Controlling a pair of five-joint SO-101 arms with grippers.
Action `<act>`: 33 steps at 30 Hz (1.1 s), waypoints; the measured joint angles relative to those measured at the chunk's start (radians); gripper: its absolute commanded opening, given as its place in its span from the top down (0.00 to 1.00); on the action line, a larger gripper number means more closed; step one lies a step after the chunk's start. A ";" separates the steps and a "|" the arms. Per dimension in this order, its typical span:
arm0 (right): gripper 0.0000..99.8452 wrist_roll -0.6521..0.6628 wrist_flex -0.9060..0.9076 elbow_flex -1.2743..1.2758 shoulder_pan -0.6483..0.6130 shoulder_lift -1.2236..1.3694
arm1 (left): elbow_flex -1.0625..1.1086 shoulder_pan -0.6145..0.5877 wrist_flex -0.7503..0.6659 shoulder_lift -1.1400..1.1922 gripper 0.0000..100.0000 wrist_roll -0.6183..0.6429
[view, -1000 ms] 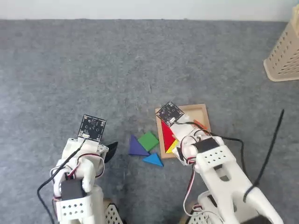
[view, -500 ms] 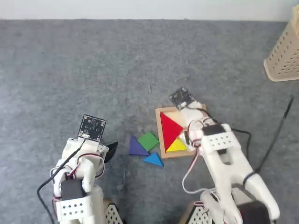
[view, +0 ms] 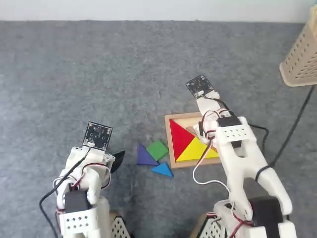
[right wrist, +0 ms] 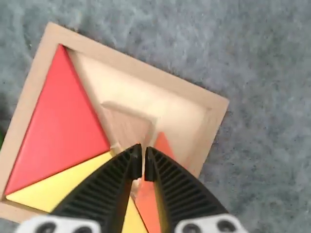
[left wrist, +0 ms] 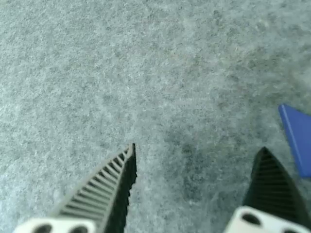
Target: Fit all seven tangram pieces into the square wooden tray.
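Grey felt covers the desk. The right claw is pressed almost together, pinching nothing, above the tray. Its tips are by the orange piece, which lies next to the red triangle and yellow triangle. The left claw is spread wide and empty, with a blue piece near one finger.

wooden tray smooth; grey carpet rough.
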 measured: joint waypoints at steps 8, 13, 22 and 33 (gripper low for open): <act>0.99 -0.040 -0.002 -0.031 -0.002 0.003 | 0.000 0.000 0.000 0.000 0.65 0.000; 0.99 -0.040 -0.002 -0.077 -0.002 0.091 | 0.000 0.000 0.000 0.000 0.65 0.000; 0.99 0.002 -0.002 -0.144 -0.002 0.229 | 0.000 0.000 0.000 0.000 0.65 0.000; 0.99 0.149 -0.002 -0.339 -0.006 0.417 | 0.000 0.000 0.000 0.000 0.65 0.000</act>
